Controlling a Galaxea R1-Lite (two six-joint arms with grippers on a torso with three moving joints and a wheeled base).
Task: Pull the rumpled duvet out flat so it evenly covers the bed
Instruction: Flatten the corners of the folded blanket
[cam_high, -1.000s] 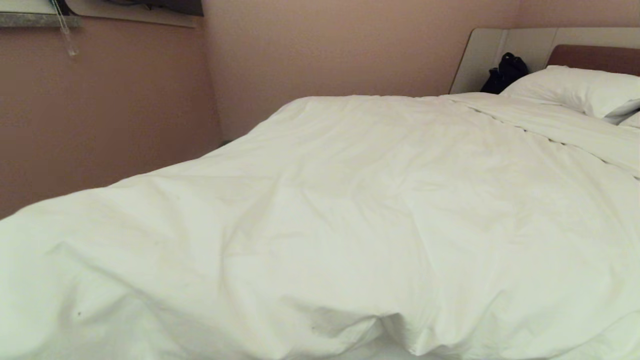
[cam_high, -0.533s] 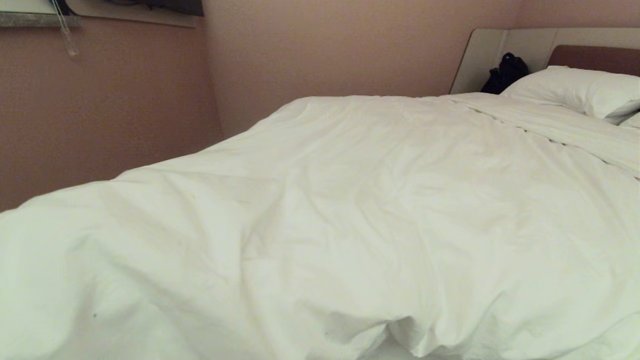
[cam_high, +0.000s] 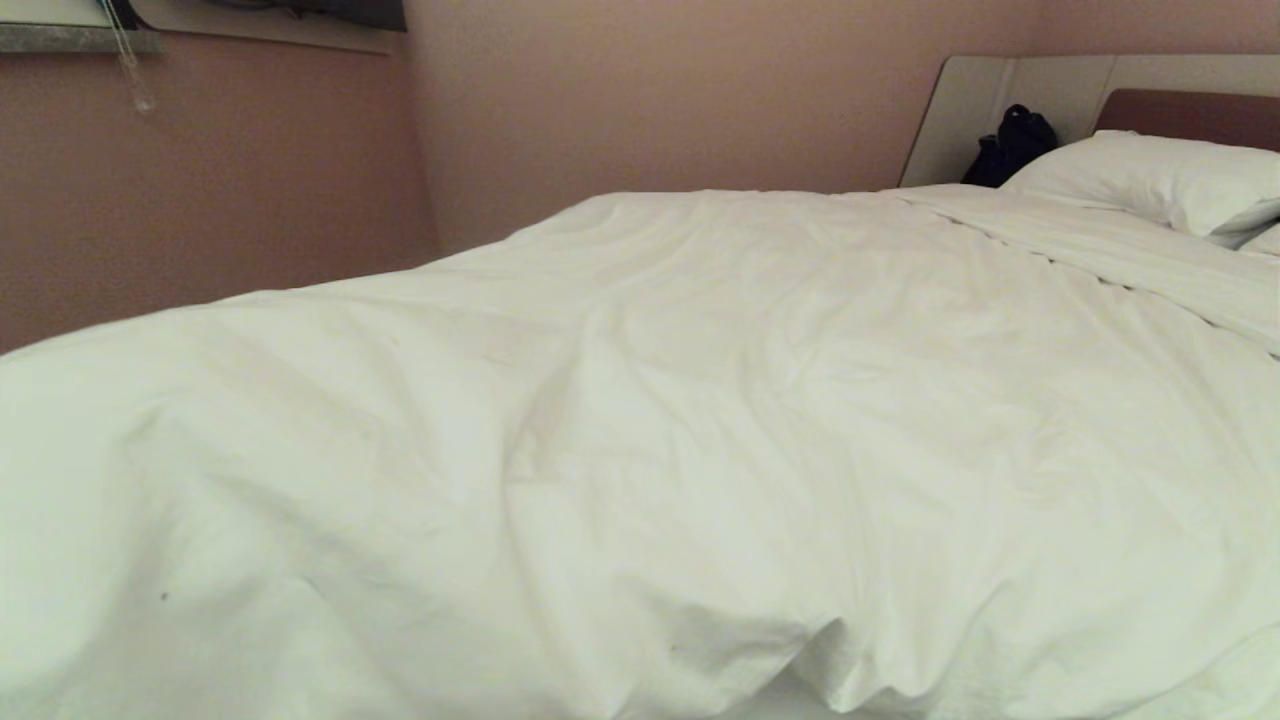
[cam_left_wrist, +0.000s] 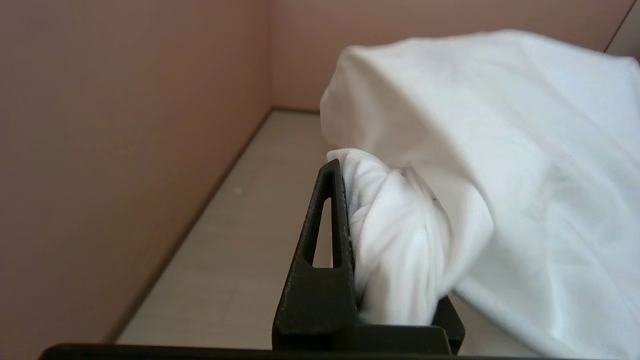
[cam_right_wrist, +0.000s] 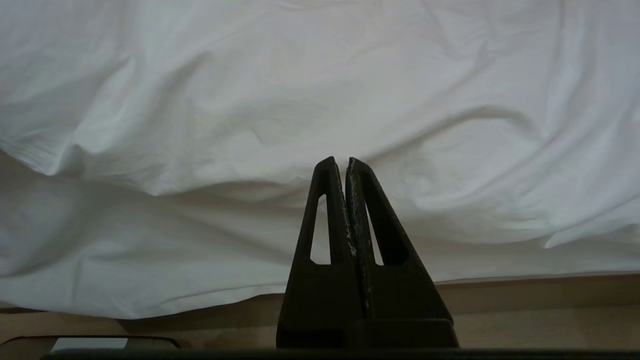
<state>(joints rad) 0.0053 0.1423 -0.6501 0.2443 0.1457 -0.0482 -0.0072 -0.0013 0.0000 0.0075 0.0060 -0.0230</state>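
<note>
Risen on the left, duvet (cam_high: 700, 400) stays creased.

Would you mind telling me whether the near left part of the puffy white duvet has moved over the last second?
Yes. The puffy white duvet has risen at its near left: its upper edge now sits higher against the pink wall, which has not shifted.

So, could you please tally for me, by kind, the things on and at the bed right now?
Duvet: 1
Pillows: 2
Dark bag-like item by the headboard: 1
Robot tools, left tool shut on the duvet, right tool shut, empty: 2
Total: 6
</note>
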